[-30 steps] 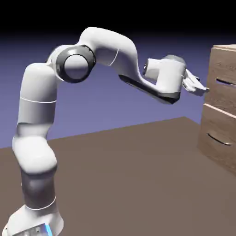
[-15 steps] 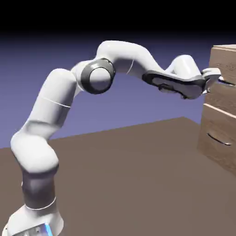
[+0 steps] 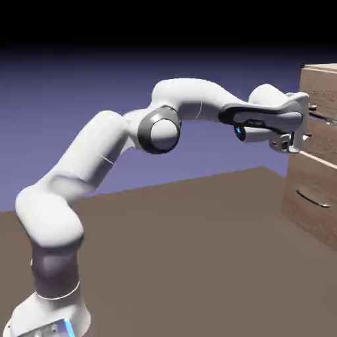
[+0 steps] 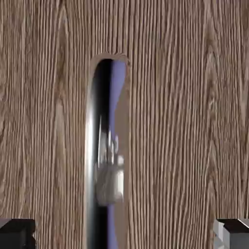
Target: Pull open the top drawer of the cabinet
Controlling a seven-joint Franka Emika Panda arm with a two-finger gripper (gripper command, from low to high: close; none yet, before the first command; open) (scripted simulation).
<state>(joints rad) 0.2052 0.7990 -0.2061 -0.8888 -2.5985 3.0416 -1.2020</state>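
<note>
The arm [image 3: 92, 155] has stretched farther toward the exterior view's right, and its end effector [image 3: 309, 123], earlier short of the cabinet [image 3: 312, 178], now sits right at the top drawer [image 3: 322, 92], one fingertip above the handle [image 3: 322, 119] and one below. The hand view shows the fingertips [image 4: 17, 233] wide apart, the shiny handle running between them; whether they touch it cannot be told. The top drawer is above the lower drawer [image 3: 312, 197], looking closed and unmoved.

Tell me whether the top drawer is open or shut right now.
Shut: in the exterior view the top drawer sits flush with the cabinet, showing no gap.
</note>
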